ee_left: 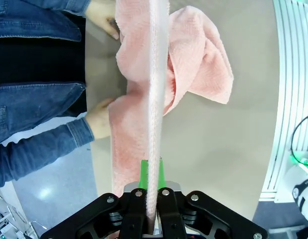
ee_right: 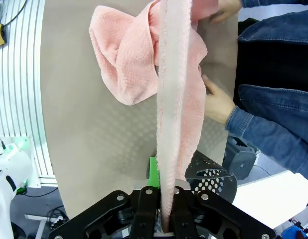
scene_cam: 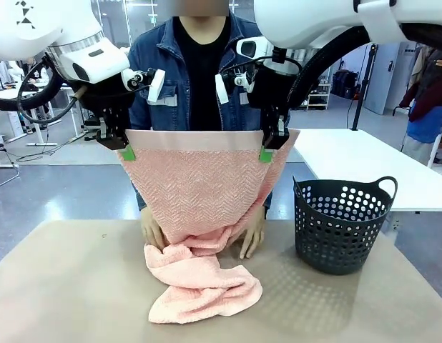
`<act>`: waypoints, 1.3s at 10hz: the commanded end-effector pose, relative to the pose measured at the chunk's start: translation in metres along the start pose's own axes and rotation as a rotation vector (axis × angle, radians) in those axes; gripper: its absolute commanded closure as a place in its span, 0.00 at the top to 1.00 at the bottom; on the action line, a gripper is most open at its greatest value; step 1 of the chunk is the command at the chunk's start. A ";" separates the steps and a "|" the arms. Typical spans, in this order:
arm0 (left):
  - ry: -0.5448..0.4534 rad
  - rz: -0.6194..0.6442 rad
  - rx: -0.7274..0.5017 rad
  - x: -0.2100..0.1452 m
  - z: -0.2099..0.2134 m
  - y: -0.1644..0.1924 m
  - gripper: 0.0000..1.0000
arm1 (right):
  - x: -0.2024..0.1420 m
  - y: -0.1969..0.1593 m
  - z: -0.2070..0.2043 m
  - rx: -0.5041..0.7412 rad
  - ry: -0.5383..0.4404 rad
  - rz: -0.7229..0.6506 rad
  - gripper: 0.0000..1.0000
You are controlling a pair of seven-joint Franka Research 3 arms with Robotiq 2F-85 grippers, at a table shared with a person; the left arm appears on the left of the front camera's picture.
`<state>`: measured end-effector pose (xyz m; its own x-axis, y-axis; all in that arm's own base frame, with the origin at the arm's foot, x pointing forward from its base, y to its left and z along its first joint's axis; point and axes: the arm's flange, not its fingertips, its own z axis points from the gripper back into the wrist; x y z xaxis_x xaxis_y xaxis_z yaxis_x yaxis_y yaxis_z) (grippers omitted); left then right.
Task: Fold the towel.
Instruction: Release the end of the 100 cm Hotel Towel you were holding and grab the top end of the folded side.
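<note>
The salmon-pink towel (scene_cam: 199, 193) hangs stretched between my two grippers, its smooth band along the top edge. My left gripper (scene_cam: 126, 151) is shut on its top left corner and my right gripper (scene_cam: 266, 153) is shut on its top right corner. The lower part of the towel lies bunched on the brown table (scene_cam: 71, 286). A person across the table has both hands (scene_cam: 151, 234) down at the table, one on either side of the towel. In the left wrist view the towel (ee_left: 156, 114) runs edge-on up from my green pads (ee_left: 143, 175). In the right wrist view the towel (ee_right: 174, 114) does the same.
A dark perforated plastic basket (scene_cam: 342, 225) stands on the table at the right; part of the basket (ee_right: 214, 179) shows in the right wrist view. The person in a denim jacket (scene_cam: 160, 64) stands close behind the towel. A white table (scene_cam: 364, 164) lies farther back right.
</note>
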<state>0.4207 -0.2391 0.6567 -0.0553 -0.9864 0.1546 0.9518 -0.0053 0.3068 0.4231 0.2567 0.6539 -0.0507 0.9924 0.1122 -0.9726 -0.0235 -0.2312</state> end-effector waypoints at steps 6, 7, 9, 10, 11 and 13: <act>-0.001 0.000 0.003 0.000 0.001 0.000 0.00 | 0.000 -0.001 0.001 -0.003 0.000 0.000 0.00; -0.001 0.000 0.003 0.000 0.001 0.000 0.00 | 0.000 -0.001 0.001 -0.003 0.000 0.000 0.00; -0.001 0.000 0.003 0.000 0.001 0.000 0.00 | 0.000 -0.001 0.001 -0.003 0.000 0.000 0.00; -0.001 0.000 0.003 0.000 0.001 0.000 0.00 | 0.000 -0.001 0.001 -0.003 0.000 0.000 0.00; -0.001 0.000 0.003 0.000 0.001 0.000 0.00 | 0.000 -0.001 0.001 -0.003 0.000 0.000 0.00; -0.001 0.000 0.003 0.000 0.001 0.000 0.00 | 0.000 -0.001 0.001 -0.003 0.000 0.000 0.00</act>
<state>0.4207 -0.2392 0.6568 -0.0554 -0.9864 0.1547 0.9517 -0.0053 0.3071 0.4231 0.2567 0.6540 -0.0507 0.9924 0.1123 -0.9726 -0.0235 -0.2315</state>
